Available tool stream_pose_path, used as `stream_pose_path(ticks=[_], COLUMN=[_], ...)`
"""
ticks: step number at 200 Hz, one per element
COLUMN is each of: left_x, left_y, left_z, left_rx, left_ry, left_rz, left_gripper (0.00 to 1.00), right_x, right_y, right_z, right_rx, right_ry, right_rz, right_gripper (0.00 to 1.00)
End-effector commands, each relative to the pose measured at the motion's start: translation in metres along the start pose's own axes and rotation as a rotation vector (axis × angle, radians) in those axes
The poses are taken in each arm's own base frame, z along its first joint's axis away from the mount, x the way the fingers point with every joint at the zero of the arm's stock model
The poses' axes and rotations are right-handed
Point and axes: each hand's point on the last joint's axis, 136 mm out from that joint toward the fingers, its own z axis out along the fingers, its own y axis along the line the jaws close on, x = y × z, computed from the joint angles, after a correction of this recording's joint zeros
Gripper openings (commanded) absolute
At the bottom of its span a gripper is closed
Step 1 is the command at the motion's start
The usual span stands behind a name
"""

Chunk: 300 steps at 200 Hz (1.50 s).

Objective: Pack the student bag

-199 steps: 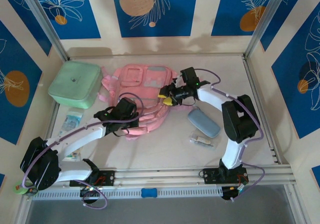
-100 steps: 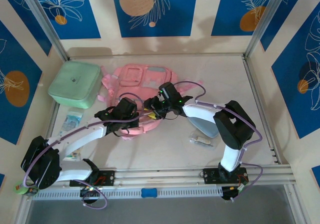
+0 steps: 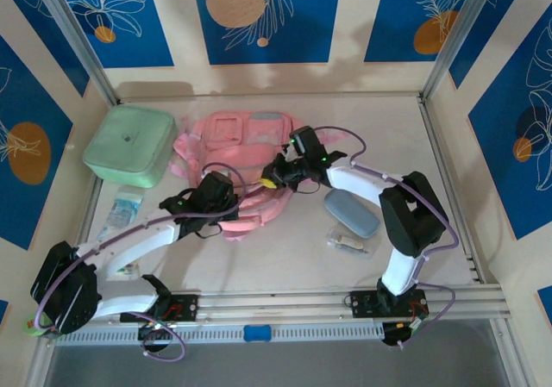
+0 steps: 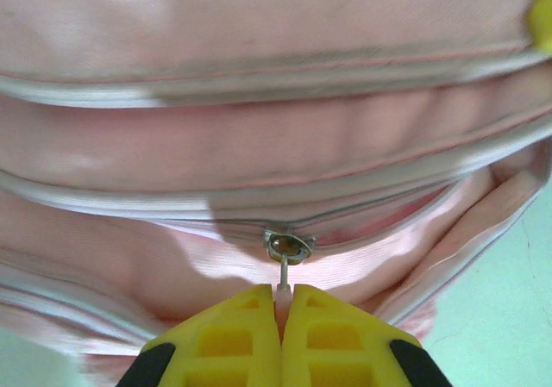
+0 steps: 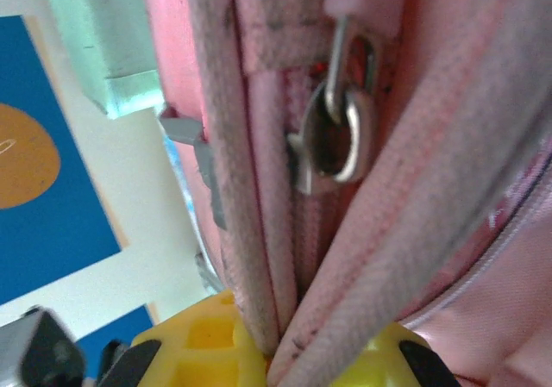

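Toward the far edge of the desk (image 3: 285, 253), near its middle, the student bag (image 3: 237, 146) is lying flat with its front pockets facing up and its opening turned to the near edge, where both arms are reaching it. The left fingers (image 4: 228, 340) are pressing together on the thin zipper pull (image 4: 283, 277), which is hanging just below its metal slider (image 4: 289, 246). This grip is probably serving to run the slider along the track so that the compartment opens for packing. The right fingers (image 5: 203, 340) are pinching a fold of the bag's pink edging beside a second slider (image 5: 341, 133). Judging from the taut seams, they are bracing the soft fabric so it does not bunch while the other arm is pulling. The second slider itself is not being touched.

A mint-green box (image 3: 129, 146) is sitting at the far-left corner, just beside the bag. A grey-blue pencil case (image 3: 351, 212) is waiting toward the right edge, apart from the bag. Both are likely awaiting loading. A small mark is showing on the box lid, but it is too small to read. No brand or writing is showing legibly on the bag.
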Motion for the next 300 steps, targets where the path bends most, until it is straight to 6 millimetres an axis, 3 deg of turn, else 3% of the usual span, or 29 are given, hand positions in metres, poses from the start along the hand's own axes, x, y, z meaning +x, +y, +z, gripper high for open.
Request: stream_pose_path(ticks=[1, 36, 73, 103, 146, 175, 193, 230, 252, 277, 300], left_x=[0.056, 0.052, 0.008, -0.028, -0.066, -0.091, -0.101, -0.124, -0.134, -0.155, -0.155], left_y=[0.054, 0.087, 0.095, 0.116, 0.146, 0.148, 0.161, 0.163, 0.173, 0.160, 0.153], left_z=[-0.006, 0.002, 0.009, 0.008, 0.011, 0.011, 0.016, 0.016, 0.020, 0.025, 0.019], left_rx=[-0.183, -0.277, -0.249, -0.307, -0.302, -0.239, -0.222, -0.205, -0.204, -0.119, -0.103], left_ry=[0.142, 0.139, 0.019, -0.107, -0.300, -0.412, -0.389, -0.427, -0.440, -0.472, -0.456], left_rz=[-0.014, -0.024, -0.051, -0.058, -0.066, -0.061, -0.143, -0.188, -0.244, -0.222, -0.233], left_gripper=[0.00, 0.00, 0.00, 0.00, 0.00, 0.00, 0.00, 0.00, 0.00, 0.00, 0.00], right_x=[-0.059, -0.088, -0.088, -0.100, -0.091, -0.085, -0.082, -0.080, -0.073, -0.060, -0.056], right_y=[0.025, 0.014, -0.004, -0.020, -0.007, -0.001, 0.004, 0.012, 0.017, 0.023, 0.025], right_z=[-0.058, -0.086, -0.088, -0.105, -0.113, -0.117, -0.122, -0.136, -0.129, -0.116, -0.110], right_rx=[-0.120, -0.127, -0.074, -0.096, -0.137, -0.183, -0.185, -0.226, -0.220, -0.205, -0.215], right_ry=[-0.116, -0.115, -0.126, -0.140, -0.086, -0.040, -0.035, -0.019, 0.005, 0.063, 0.081], right_rz=[-0.111, -0.073, -0.084, -0.023, -0.056, -0.055, -0.063, -0.055, -0.085, -0.117, -0.130], right_gripper=[0.00, 0.00, 0.00, 0.00, 0.00, 0.00, 0.00, 0.00, 0.00, 0.00, 0.00])
